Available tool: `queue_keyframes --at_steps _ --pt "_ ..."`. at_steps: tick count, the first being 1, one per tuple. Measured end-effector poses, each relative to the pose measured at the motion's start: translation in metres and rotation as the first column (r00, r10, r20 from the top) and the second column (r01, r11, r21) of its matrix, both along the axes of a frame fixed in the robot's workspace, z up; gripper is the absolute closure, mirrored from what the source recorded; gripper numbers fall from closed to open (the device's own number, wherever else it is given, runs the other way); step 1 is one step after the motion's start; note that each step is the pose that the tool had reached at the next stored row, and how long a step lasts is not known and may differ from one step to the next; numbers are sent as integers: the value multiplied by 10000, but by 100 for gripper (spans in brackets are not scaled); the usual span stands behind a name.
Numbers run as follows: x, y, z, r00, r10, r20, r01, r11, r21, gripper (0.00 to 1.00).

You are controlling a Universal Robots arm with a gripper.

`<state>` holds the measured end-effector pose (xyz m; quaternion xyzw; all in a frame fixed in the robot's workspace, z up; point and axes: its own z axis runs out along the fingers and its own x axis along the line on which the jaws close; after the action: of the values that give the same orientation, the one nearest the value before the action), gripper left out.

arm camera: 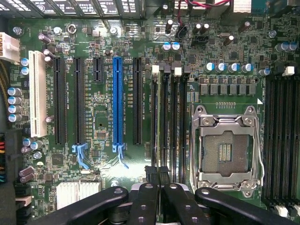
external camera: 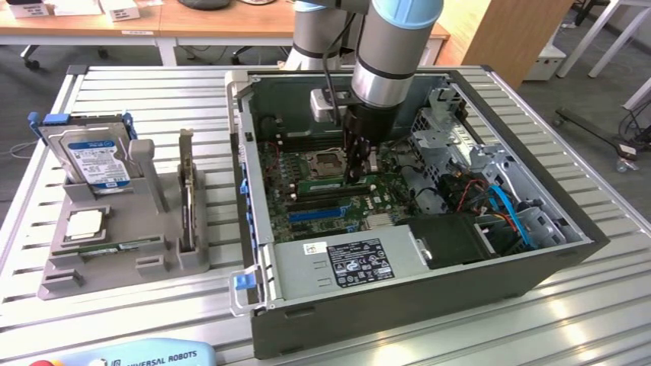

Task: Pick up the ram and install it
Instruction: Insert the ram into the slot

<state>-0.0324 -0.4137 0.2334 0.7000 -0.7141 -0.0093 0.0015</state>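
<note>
Gripper [arm camera: 157, 176] clenched, low over motherboard memory slots [arm camera: 175, 122], ram [arm camera: 161, 122] edge-on just ahead of it

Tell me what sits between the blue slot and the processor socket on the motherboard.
In the wrist view, one black card slot and then a bank of long memory slots lie between the blue slot and the processor socket.

An open computer case [external camera: 407, 305] is laid on its side on a slatted metal table [external camera: 152, 91]. Inside it a green motherboard [external camera: 305, 183] is seen, on which a metal-framed processor socket [arm camera: 226, 150], a blue expansion slot [arm camera: 117, 103] and a white slot [arm camera: 37, 93] are mounted. At the exterior view's left, a hard drive [external camera: 94, 156] is stood upright and a silver processor chip [external camera: 84, 223] is laid flat in a grey holder [external camera: 122, 263].
</note>
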Motion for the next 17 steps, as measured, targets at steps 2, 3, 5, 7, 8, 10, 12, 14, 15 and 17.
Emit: queue_keyframes --at_steps 2,3,5,7,8,10,12,14,15,17 --pt "1 0 0 10000 2 0 -2 10000 0 88" --pt "1 0 0 10000 2 -3 -2 10000 0 88" --pt "3 0 0 10000 3 -16 -3 10000 0 88" --pt "3 0 0 10000 1 -23 -1 10000 0 88" --pt "4 0 0 10000 1 -22 -1 10000 0 88" --pt "5 -1 -1 10000 1 -21 -1 10000 2 88" --pt "8 -7 -1 10000 3 -32 -3 10000 2 88" --pt "11 -11 0 10000 2 -45 -2 10000 0 88" --pt "11 -12 0 10000 0 -48 0 10000 0 88" --pt "14 -13 -6 10000 -22 -49 22 10000 7 88"
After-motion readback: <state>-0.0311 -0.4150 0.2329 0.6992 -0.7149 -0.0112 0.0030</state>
